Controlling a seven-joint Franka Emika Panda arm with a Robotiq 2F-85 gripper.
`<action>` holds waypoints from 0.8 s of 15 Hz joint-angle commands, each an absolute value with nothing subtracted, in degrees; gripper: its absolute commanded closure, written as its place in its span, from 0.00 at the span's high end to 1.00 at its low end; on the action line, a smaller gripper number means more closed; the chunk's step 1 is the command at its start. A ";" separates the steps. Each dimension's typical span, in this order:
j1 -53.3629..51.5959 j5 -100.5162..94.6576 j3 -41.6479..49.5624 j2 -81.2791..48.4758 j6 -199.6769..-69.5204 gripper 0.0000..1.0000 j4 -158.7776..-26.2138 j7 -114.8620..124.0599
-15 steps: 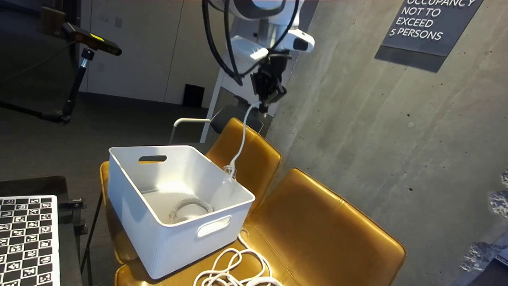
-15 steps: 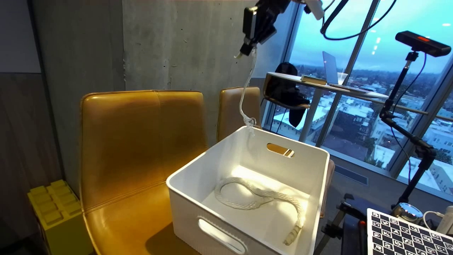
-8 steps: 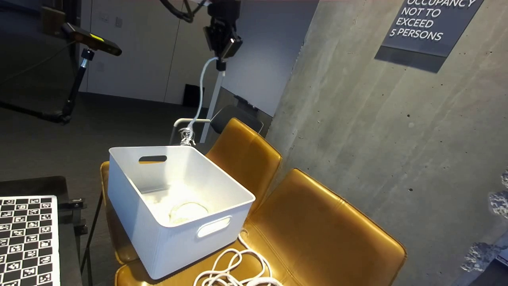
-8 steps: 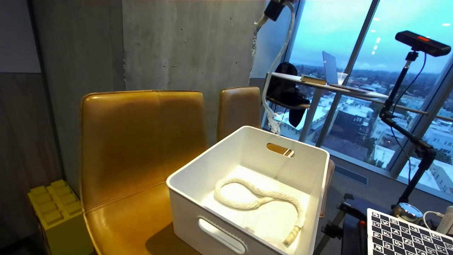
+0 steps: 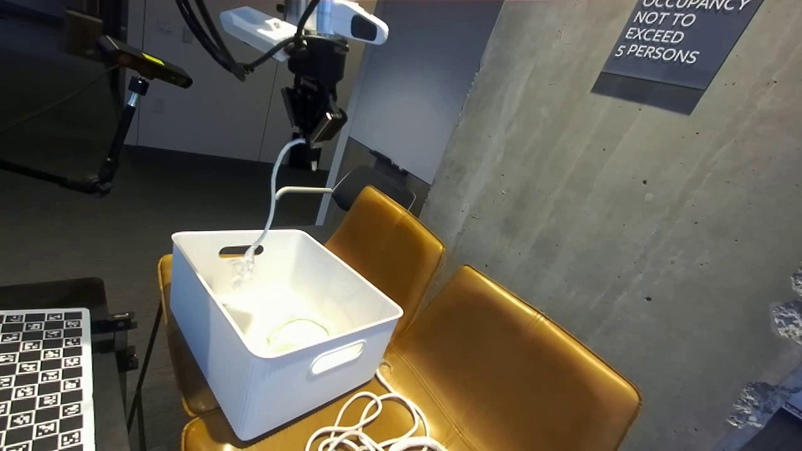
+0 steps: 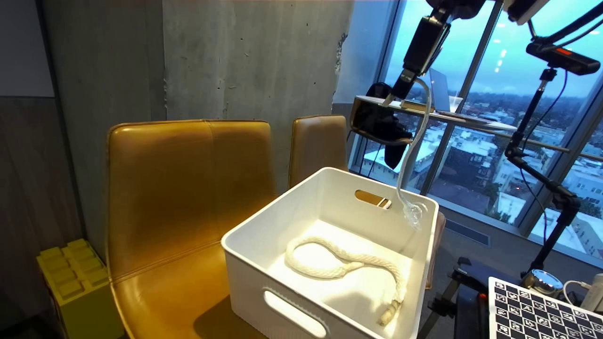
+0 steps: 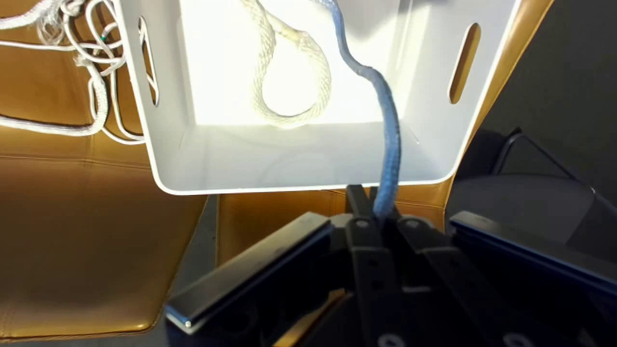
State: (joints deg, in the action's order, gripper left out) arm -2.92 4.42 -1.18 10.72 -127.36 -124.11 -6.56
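My gripper is shut on a thin rope, high above a white box. The held rope looks whitish in an exterior view and blue in the wrist view. A short stub pokes out past the fingertips. The long part hangs down, and its frayed end hangs inside the box near the wall with the handle slot. The white box stands on a tan chair. A thicker cream rope with a loop lies on the box floor, brightly lit; the loop also shows in the wrist view.
Loose white cords lie on the tan chair beside the box. A checkered board and a camera on a stand are near the box. A concrete wall rises behind the chairs. A yellow block stands on the floor.
My gripper has risen, crossed over the box rim and come down again, carrying the rope. The rope's frayed end has moved across the box. The thicker rope has not moved.
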 commanded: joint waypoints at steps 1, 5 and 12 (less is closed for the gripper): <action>-2.96 7.27 0.54 12.35 -132.94 0.01 -127.77 -12.27; -3.49 9.90 1.03 11.15 -139.58 0.01 -129.07 -15.42; -3.60 10.02 1.17 10.39 -145.88 0.60 -132.57 -16.78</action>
